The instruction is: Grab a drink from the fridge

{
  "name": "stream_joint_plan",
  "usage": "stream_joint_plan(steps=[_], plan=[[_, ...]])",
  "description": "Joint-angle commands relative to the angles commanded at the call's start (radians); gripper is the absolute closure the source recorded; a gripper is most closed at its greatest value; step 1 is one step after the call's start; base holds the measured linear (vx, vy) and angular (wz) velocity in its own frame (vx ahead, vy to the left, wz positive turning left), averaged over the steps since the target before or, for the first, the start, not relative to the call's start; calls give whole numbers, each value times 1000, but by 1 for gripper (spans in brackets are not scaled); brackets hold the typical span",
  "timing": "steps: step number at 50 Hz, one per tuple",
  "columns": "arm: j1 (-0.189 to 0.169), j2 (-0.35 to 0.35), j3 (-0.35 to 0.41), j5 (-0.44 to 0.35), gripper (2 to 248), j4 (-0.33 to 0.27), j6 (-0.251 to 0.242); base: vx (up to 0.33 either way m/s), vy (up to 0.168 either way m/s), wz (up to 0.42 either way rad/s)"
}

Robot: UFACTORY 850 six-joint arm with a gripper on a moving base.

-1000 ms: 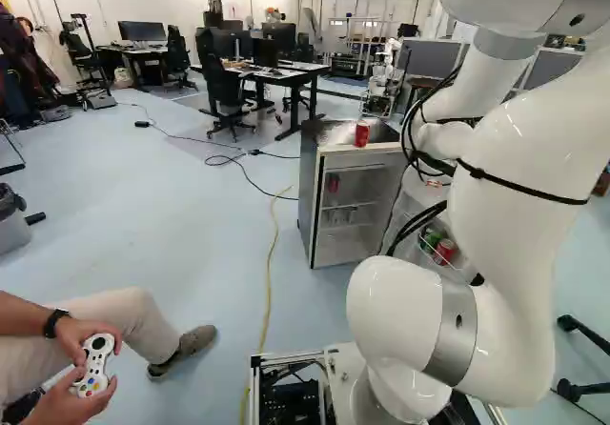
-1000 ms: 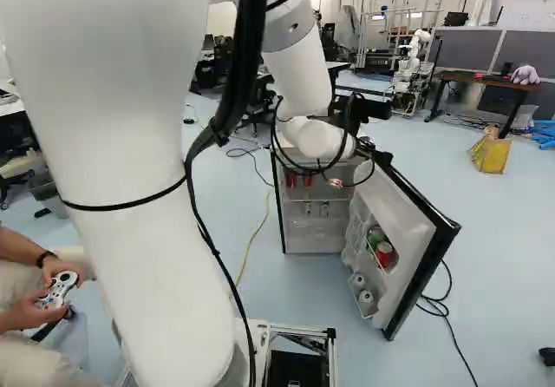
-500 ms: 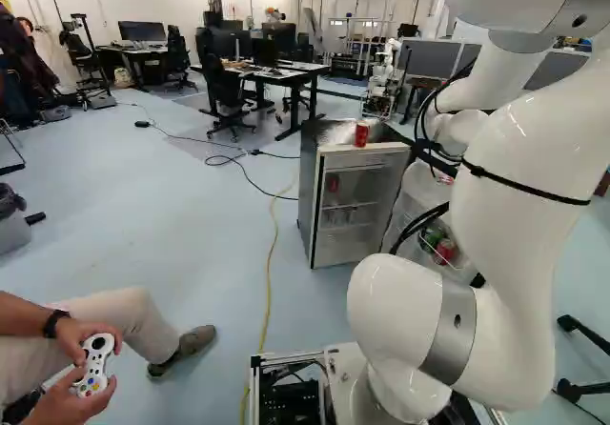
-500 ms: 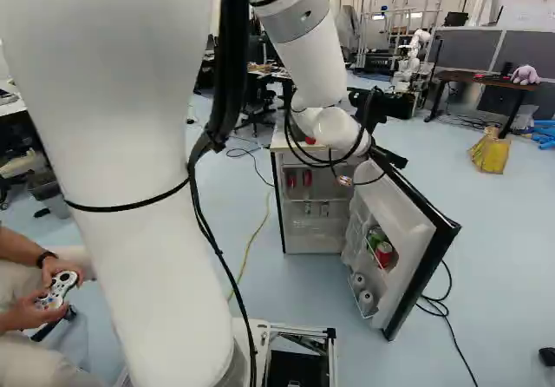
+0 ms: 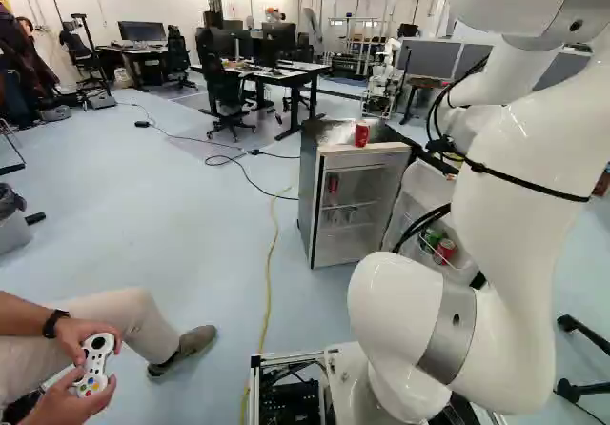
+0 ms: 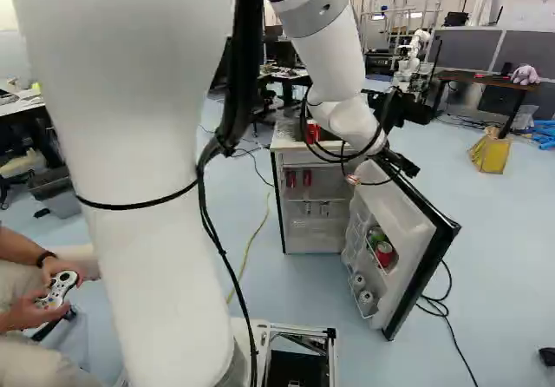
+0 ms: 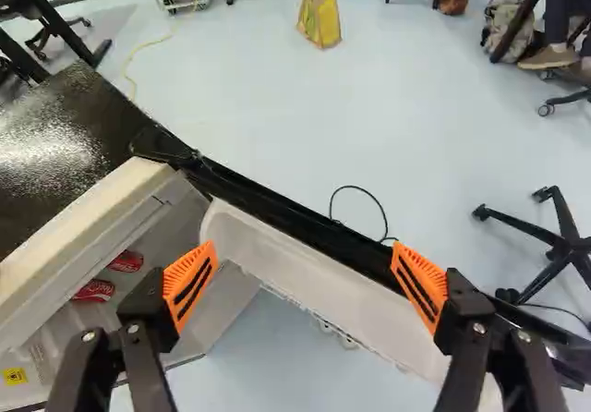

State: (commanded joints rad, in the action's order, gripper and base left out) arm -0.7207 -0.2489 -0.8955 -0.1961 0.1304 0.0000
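My gripper (image 6: 401, 163) is beside the top of the opened fridge door (image 6: 414, 257) in the right base view. In the wrist view the gripper (image 7: 303, 269) stands open with nothing gripped; the door (image 7: 319, 292) runs beneath and between its orange-padded fingers. The fridge (image 5: 309, 192) stands ahead of the base, partly behind my arm in the right base view. Two red cans (image 7: 127, 261) lie inside, beside one finger. A red can (image 5: 361, 134) stands on top of the fridge. Door racks hold a green can (image 6: 375, 237), a red can (image 6: 384, 252) and pale cans (image 6: 365, 298).
A seated person's hands hold a controller (image 5: 94, 364) at the left. A wheeled chair base (image 7: 554, 246) stands past the door's far end. A black cable (image 6: 447, 309) trails beside the door. Desks and another robot (image 6: 414, 53) are farther back.
In the right base view my upper arm and gripper have swung right, farther over the door, revealing the can on the fridge. The fridge and base have stayed put.
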Motion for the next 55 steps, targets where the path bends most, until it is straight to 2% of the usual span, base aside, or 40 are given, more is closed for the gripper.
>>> stream_joint_plan(steps=[7,18,40,55], plan=[[-16,-21,-25,37,3,11,0,0,0,0],[-39,-56,-67,49,3,29,0,0,0,0],[-82,-130,-157,5,3,95,0,0,0,0],[-109,-181,-221,2,3,136,0,0,0,0]])
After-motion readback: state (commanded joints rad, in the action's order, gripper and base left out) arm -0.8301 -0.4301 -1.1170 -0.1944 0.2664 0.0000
